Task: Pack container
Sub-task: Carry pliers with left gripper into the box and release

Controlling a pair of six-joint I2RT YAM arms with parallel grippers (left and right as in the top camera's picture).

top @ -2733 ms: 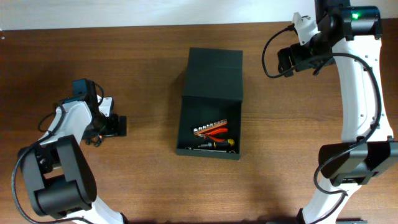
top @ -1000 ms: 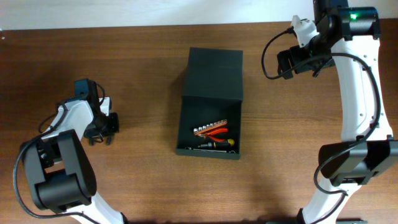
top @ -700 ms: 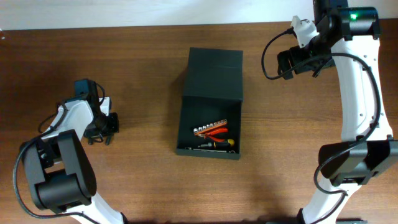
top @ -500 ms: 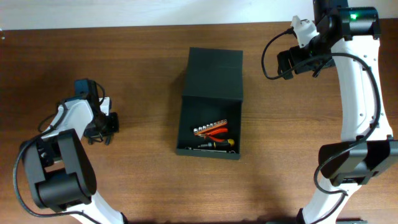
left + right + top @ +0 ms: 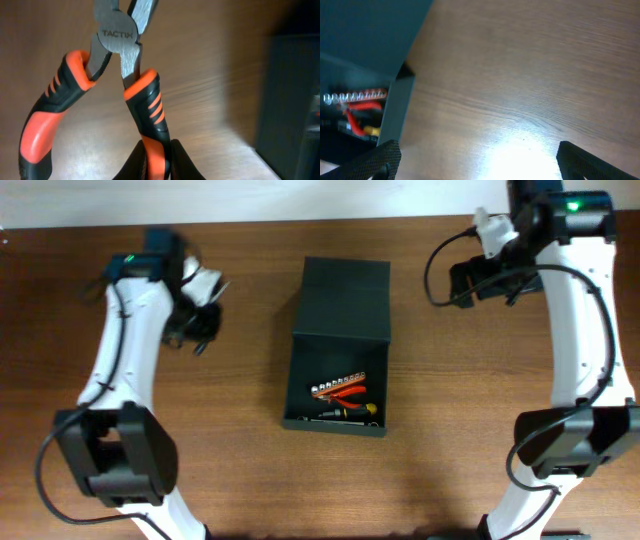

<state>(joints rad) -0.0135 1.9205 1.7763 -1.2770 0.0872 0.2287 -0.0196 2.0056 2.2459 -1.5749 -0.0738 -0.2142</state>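
Pliers (image 5: 120,40) with orange-and-black handles sit in the left pincer (image 5: 156,156), its fingers clamped on one handle and the TACTIX-stamped head pointing away from it. Overhead, the wrist hides the pliers. To this pincer's right, between both pincers, lies the container (image 5: 337,345). Its long axis runs from the far bench (image 5: 240,460) edge to the near one, with the flap lid thrown back at the far end. The right pincer (image 5: 477,160) is spread wide, holding nothing; its camera shows a socket row (image 5: 355,96) and red handles (image 5: 362,107) inside the container. Half a second ago the left pincer hung nearer the front-left, well apart from the container; the right has not moved.
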